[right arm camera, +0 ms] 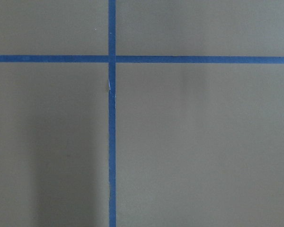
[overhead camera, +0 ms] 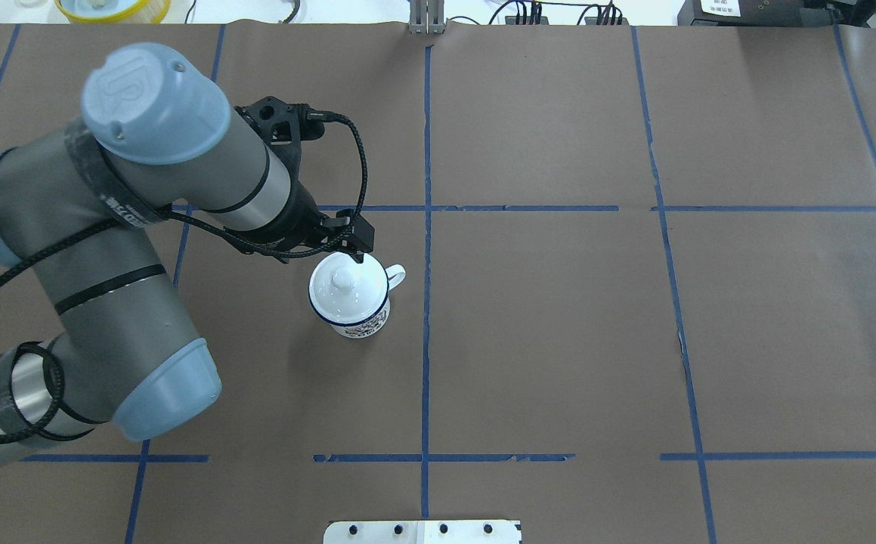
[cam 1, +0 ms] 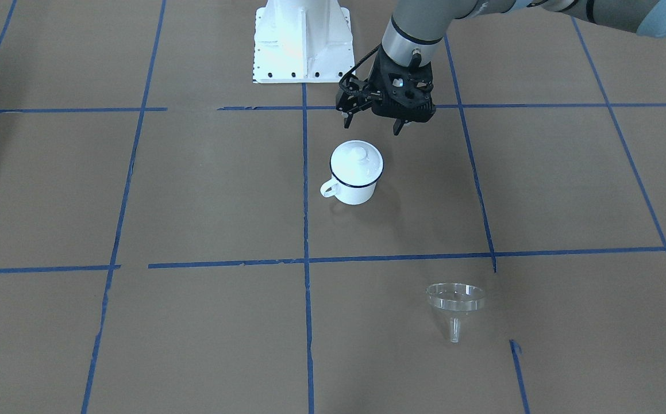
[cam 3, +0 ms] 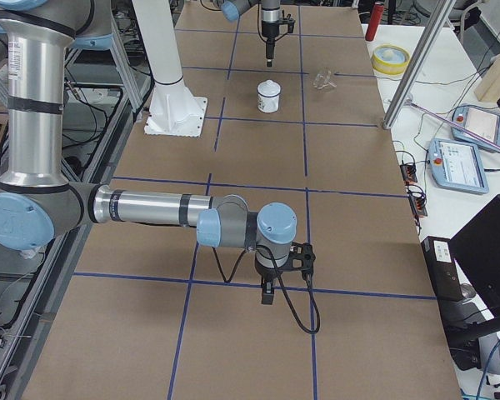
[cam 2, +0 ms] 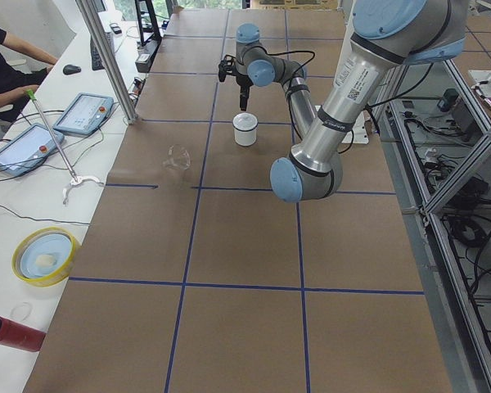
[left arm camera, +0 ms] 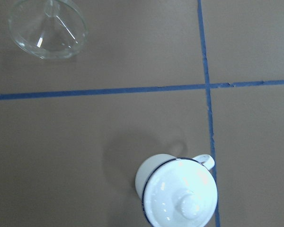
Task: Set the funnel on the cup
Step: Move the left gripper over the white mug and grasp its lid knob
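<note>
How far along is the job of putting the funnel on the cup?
Nothing looks done: the funnel sits on the table, apart from the cup, whose lid is on. In hand: the left gripper, jaws open and empty, hovers by the cup. Left: remove lid, place funnel.

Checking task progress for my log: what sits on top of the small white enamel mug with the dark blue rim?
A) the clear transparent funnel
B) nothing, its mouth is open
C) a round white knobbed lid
C: a round white knobbed lid caps the white enamel mug, while the clear funnel sits well away from it.
</note>
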Motion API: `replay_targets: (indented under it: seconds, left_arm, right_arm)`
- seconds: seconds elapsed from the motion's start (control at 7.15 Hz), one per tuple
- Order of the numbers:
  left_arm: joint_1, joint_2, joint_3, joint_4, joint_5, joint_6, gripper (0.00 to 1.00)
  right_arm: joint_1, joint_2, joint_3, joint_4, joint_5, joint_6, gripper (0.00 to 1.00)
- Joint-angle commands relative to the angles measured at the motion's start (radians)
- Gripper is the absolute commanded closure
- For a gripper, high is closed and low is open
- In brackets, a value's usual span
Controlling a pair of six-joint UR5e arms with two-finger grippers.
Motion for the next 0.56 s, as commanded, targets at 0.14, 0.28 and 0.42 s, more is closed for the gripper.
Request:
replay_targets:
  seconds: [0.14, 0.28, 0.42]
  left_arm:
    - [0.065, -0.024, 0.076, 0.01, 0.105, -0.007, 0.0]
    - [0.078, -0.022, 0.077, 0.018, 0.11, -0.007, 0.07]
    - [0.078, -0.024, 0.085, 0.029, 0.111, -0.007, 0.15]
  right_arm:
    - [0.0, 0.0, 0.0, 0.0, 0.0, 0.0, 0.0]
    - [0.0, 0.001, 0.0, 0.0, 0.0, 0.0, 0.0]
    - [0.0, 0.0, 0.0, 0.0, 0.0, 0.0, 0.0]
